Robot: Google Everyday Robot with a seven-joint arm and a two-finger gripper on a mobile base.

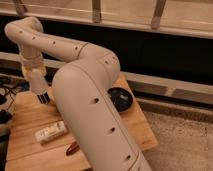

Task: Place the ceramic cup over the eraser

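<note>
Nearest the camera, the arm's thick pale link crosses the view and hides the middle of the wooden surface. At the surface's front edge lies a small reddish-brown pointed object; it is no part of the task. Just behind it, the eraser lies flat and uncovered, touching nothing else, so it can be capped from above. Farther back, the gripper points down over the rear corner of the surface, well apart from the eraser. I cannot tell whether it is released or clenched. Beyond the arm sits a dark round vessel, partly hidden, which I take for the ceramic cup. I judge that it has not yet been fetched.
</note>
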